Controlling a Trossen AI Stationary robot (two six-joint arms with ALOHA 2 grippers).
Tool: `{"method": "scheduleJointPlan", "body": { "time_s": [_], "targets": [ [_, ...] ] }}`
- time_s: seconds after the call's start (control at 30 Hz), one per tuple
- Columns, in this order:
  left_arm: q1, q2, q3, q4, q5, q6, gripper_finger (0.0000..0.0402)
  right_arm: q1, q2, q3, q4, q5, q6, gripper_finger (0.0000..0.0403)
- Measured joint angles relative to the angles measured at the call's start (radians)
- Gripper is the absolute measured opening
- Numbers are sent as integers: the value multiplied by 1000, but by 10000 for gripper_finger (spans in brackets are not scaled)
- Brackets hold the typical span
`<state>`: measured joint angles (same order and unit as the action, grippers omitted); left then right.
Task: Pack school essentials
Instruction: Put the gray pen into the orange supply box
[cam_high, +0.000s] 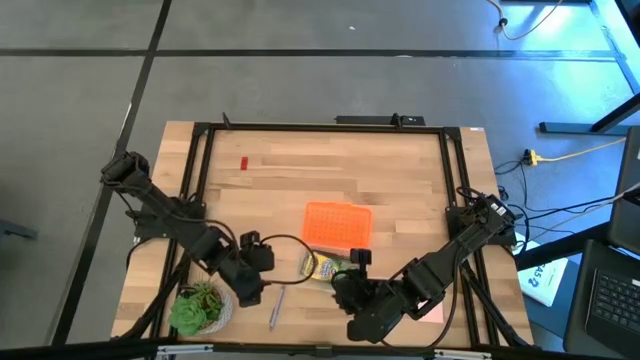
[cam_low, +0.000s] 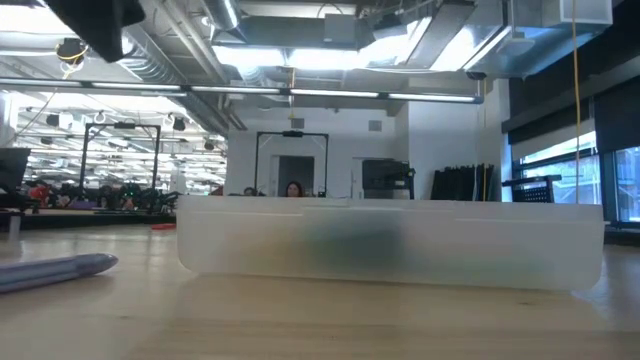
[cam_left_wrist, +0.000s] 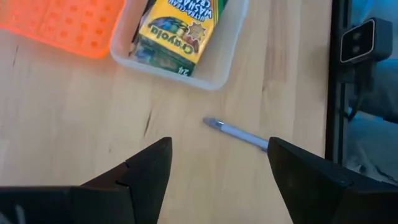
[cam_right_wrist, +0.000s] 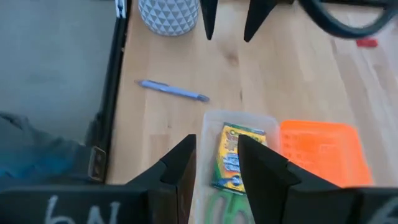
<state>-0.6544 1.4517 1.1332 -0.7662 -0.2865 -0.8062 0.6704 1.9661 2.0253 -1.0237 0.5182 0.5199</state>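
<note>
A clear case (cam_high: 322, 266) lies near the table's near edge, its orange lid (cam_high: 337, 224) beside it on the far side. Inside lie the yellow-green crayon box (cam_right_wrist: 233, 155) and the green-handled scissors (cam_right_wrist: 222, 209). The greyish-purple pen (cam_high: 275, 306) lies flat on the table, left of the case. My left gripper (cam_left_wrist: 219, 142) hovers open above the table just short of the pen (cam_left_wrist: 239, 133). My right gripper (cam_right_wrist: 217, 140) is open over the case, holding nothing. The red eraser (cam_high: 243, 163) lies far off near the far left. The pink note pad (cam_high: 436, 313) shows partly under my right arm. No pencils show.
A potted plant (cam_high: 200, 306) in a white patterned pot (cam_right_wrist: 168, 14) stands at the near left corner, close to my left arm and the pen. Black frame rails (cam_high: 196, 170) run along the table's sides. Bare wood lies across the far half of the table (cam_high: 330, 170).
</note>
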Motion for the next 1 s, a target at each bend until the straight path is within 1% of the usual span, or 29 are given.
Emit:
{"method": "scheduleJointPlan", "body": {
  "time_s": [0.17, 0.23, 0.37, 0.43, 0.5, 0.57, 0.67, 0.73, 0.8, 0.87, 1.0],
  "targets": [
    [-30, 0, 0, -13, -9, -79, 258, 0, 0, 0, 14, -27, 20, 120],
    [-36, 0, 0, -13, -10, -83, 258, 0, 0, 0, 0, -63, 27, 120],
    [-37, 0, 0, -11, -15, -85, 258, 0, 0, 0, -6, -174, 73, 120],
    [-37, 0, 0, -7, -15, -85, 258, 0, 0, 0, -9, -202, 102, 120],
    [-39, 0, 0, 2, -16, -85, 258, 9, 0, 0, -9, -208, 109, 120],
    [-46, 0, 0, 10, -18, -85, 258, 27, 0, 0, -11, -210, 140, 120],
    [-52, 1, 0, 32, -23, -86, 258, 69, 0, 0, -41, -253, 234, 120],
    [-56, 1, 0, 36, -25, -89, 258, 103, 0, 0, -85, -254, 308, 120],
    [-56, 1, 0, 43, -26, -103, 258, 132, 0, 0, -148, -254, 419, 120],
    [-56, 1, 0, 50, -27, -121, 258, 161, 0, 0, -198, -230, 515, 120],
    [-71, 5, 0, 78, -28, -187, 258, 204, 0, 0, -214, -179, 580, 120]
  ]
}}
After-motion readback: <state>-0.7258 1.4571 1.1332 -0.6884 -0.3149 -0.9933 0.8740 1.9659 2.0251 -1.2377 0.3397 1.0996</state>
